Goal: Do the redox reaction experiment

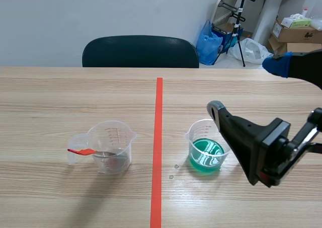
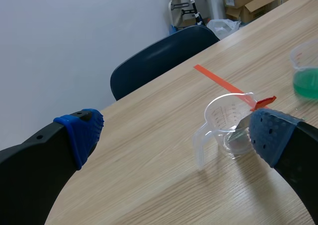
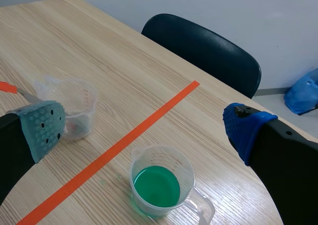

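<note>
Hovering nr green-liq cup (image 3: 159,185): R gripper (image 3: 144,129) agape; spoon (image 1: 80,151) in L cup (image 1: 111,147).

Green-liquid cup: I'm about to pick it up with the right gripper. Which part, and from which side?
Probably the handle, approached from the robot's right side: it sticks out of the cup toward the open right gripper, away from the tape line. The cup stands upright with liquid, so keep it level.

In the scene view, my right arm (image 1: 256,147) hides the handle side of the green measuring cup (image 1: 204,152). I can't tell what sits in the clear cup (image 1: 111,146) where the red-handled spoon (image 1: 80,151) dips in.
</note>
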Available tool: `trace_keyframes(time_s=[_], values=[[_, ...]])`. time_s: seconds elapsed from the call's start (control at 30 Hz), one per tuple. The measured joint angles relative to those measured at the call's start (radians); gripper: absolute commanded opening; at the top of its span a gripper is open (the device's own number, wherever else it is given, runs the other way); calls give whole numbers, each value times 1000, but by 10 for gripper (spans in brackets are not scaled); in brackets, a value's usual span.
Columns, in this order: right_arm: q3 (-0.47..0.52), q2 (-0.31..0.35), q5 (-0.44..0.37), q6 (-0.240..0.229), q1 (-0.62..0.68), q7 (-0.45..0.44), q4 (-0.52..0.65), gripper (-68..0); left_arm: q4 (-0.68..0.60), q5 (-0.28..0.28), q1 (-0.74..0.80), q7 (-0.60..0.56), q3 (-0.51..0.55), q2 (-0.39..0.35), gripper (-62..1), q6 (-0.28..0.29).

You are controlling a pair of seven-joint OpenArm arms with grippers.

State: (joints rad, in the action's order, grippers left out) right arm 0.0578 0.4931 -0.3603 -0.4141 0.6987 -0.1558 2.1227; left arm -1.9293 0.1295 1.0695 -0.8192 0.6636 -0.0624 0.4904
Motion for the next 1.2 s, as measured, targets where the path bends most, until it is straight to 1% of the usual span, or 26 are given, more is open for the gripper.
trace_keyframes(time_s=[0.03, 0.1, 0.17, 0.27, 0.33, 0.4, 0.47, 0.5, 0.57, 0.67, 0.8, 1.2], values=[[0, 0, 0, 0, 0, 0, 0, 4, -5, 0, 0, 2, 0, -3, 14, 0], [0, 0, 0, 0, 0, 0, 0, 4, -19, -19, -2, 35, 0, -8, 14, 0], [0, 0, 0, 0, 0, 0, 0, 4, -23, -21, -18, 61, 0, -13, 14, 1], [0, 0, 0, 0, 0, 0, 0, 4, -23, -31, -60, 120, 0, -45, 14, 3], [0, 0, 0, -1, -1, 0, 0, 4, -23, -70, -83, 161, 0, -80, 14, 2], [0, 0, 0, -1, -1, 0, 0, 4, -23, -91, -88, 166, -6, -121, 10, 0], [0, 0, 0, -1, -1, 0, 0, 4, -23, -121, -86, 207, -23, -157, -28, -1], [0, 0, 0, -1, -1, 0, 0, 4, -23, -116, -86, 227, -30, -171, -44, -1], [0, 0, 0, -1, -1, 0, 0, 4, -23, -113, -86, 241, -42, -185, -46, -1], [0, 0, 3, -1, -1, 3, 0, 4, -23, -113, -86, 247, -58, -187, -46, -1], [0, 0, 4, -1, -6, 73, 0, 4, -23, -111, -86, 248, -70, -187, -46, 0], [0, 0, 4, -1, -6, 72, -1, 4, -23, -111, -86, 249, -70, -178, -46, 0]])
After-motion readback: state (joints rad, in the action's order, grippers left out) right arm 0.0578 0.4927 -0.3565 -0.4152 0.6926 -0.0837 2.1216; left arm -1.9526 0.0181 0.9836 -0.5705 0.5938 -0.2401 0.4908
